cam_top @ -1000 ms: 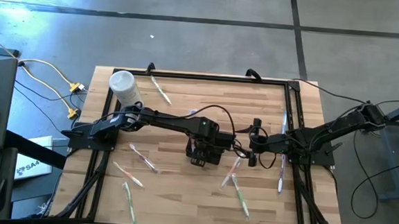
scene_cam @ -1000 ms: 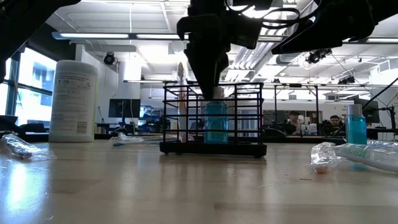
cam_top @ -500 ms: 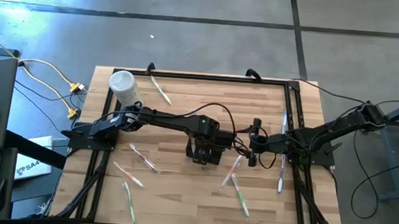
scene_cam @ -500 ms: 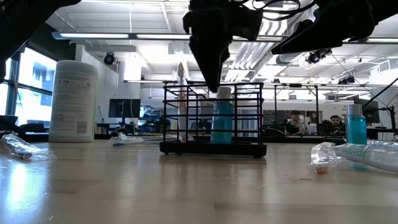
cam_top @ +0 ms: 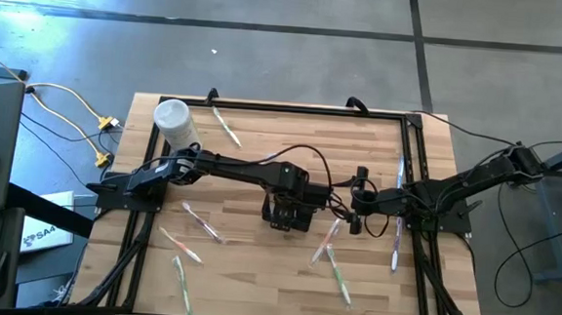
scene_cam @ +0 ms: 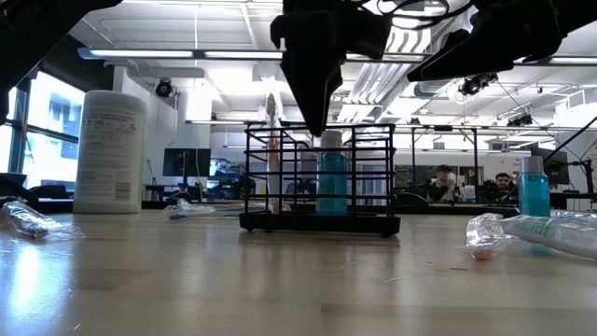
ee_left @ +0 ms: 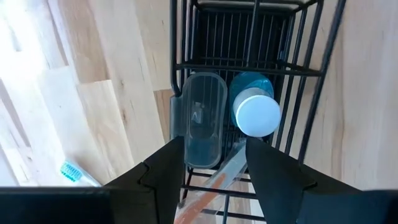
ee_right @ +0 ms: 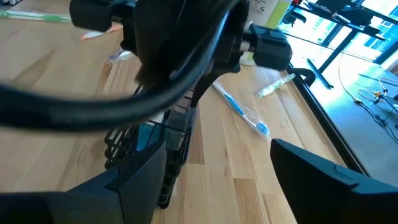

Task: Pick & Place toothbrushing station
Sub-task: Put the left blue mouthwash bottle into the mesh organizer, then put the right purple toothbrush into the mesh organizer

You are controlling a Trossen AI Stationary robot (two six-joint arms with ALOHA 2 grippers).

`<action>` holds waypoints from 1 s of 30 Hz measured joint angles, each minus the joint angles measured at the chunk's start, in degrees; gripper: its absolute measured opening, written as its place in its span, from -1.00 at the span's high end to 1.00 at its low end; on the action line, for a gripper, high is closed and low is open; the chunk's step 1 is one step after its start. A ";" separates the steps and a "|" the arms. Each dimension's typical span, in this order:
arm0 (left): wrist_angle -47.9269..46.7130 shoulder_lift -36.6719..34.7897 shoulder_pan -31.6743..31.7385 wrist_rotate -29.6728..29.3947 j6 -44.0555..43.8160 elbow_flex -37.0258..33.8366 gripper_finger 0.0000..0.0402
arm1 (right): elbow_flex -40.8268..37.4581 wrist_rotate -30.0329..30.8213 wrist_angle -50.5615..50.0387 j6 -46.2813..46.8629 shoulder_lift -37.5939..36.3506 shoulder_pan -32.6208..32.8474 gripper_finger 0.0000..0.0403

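The toothbrushing station (cam_top: 279,219) is a black wire rack (scene_cam: 317,219) standing on its base at the middle of the table. In it stand a blue bottle with a white cap (ee_left: 256,113), a clear case (ee_left: 202,118) and a toothbrush (scene_cam: 271,140). My left gripper (scene_cam: 312,119) hangs just above the rack, pointing down. It is open, and its fingers (ee_left: 166,177) are clear of the bottle's cap (scene_cam: 332,140). My right gripper (cam_top: 357,199) waits open to the right of the rack, above the table.
A white cylindrical container (cam_top: 175,122) stands at the far left. Wrapped toothbrushes lie about the table (cam_top: 202,223) (cam_top: 306,283) (cam_top: 226,127). A second blue bottle (scene_cam: 534,191) and a wrapped item (scene_cam: 536,233) sit at the right. People show in the room behind.
My left gripper has gone up a little, off the blue bottle's cap, which it covered a second ago. The bottle stays standing in the rack.
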 joint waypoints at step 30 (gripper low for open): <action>-9.79 -12.65 -6.16 1.45 -11.02 4.18 0.15 | 0.02 -29.39 -0.81 -1.86 -0.01 0.08 -0.39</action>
